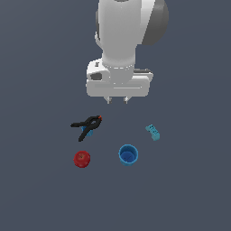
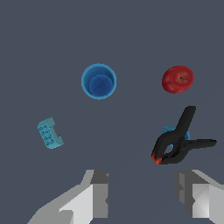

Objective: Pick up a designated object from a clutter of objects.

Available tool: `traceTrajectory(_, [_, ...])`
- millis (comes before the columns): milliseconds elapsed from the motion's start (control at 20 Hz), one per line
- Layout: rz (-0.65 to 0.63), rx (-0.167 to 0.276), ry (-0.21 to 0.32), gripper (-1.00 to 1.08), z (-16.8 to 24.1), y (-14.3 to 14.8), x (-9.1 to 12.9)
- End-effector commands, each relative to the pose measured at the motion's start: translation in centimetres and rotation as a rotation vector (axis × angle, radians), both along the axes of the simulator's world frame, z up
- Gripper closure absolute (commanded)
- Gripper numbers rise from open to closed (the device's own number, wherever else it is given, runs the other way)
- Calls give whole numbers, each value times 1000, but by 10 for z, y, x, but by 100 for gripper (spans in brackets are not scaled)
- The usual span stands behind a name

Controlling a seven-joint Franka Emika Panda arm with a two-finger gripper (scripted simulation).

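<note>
While my claw [image 1: 117, 100] hangs above the dark worktop [image 1: 40, 189] with its two fingers spread apart and nothing between them, the step in hand looks to me like the approach to the cup [image 1: 128, 154].

The cup is round, bright blue, and stands upright with its open mouth facing up. In the exterior view it sits below the claw and slightly toward that view's right, well apart from the other items. A small teal brick [image 1: 153, 132] lies near it toward the exterior view's right. A red apple [image 1: 82, 159] rests well off toward the exterior view's left. A black clamp [image 1: 87, 126] with a red tip lies above the apple, with something small and blue partly hidden under it; I cannot tell what that is.

The wrist view shows the cup [image 2: 99, 81] from straight above, a blue ring with a darker floor, ahead of the open claw [image 2: 142, 199] and not yet between the fingers [image 2: 94, 199].

To do this well, I judge I should first carry the claw sideways until the cup's rim sits centred between the fingers, then descend straight. The gap looks wide enough for the cup, though I cannot be sure. Since the walls taper, I would grip low on them or pinch one wall at the rim, closing gently so the light plastic does not squirt out. The brick is the nearest thing to avoid.
</note>
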State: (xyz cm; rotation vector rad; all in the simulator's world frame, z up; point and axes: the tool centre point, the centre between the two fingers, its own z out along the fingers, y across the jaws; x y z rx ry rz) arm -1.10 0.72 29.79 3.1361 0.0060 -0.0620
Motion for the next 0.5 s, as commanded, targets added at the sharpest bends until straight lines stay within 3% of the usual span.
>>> traceTrajectory(0, [0,0,0,-20,0,0,0])
traceTrajectory(450, [-31,-33,-5,-20,-6,-1,6])
